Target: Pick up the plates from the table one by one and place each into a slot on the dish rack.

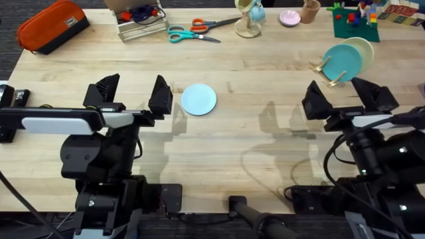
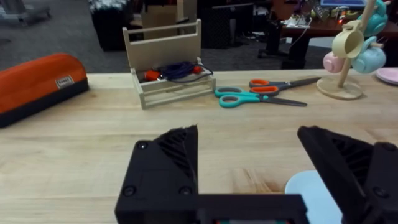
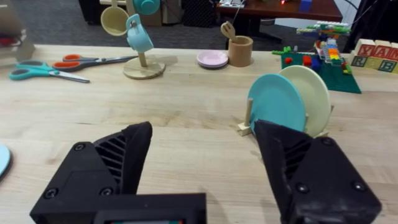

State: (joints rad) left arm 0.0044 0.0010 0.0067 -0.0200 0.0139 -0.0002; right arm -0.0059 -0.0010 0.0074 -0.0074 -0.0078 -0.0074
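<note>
Both end effectors, left (image 1: 133,94) and right (image 1: 350,95), have fingers apart, holding nothing. Letter blocks (image 3: 375,56) read "Y A M". The pale blue plate (image 1: 198,99) lies on the bench (image 1: 265,73).

Pale sky-blue plate (image 1: 198,99): small, round, plain, lying flat on the table (image 1: 265,79), well apart from the dish rack (image 1: 330,72), off to the rack's left and slightly nearer the arm bases. Its edge shows in the left wrist view (image 2: 309,193). Dish rack: small, light wood, thin upright pegs, standing near the table's far right. It holds two plates on edge, leaning: a teal plate (image 1: 342,60) in front and a cream plate (image 1: 362,48) right behind it, overlapping. Table: pale wood planks, visible grain.
</note>
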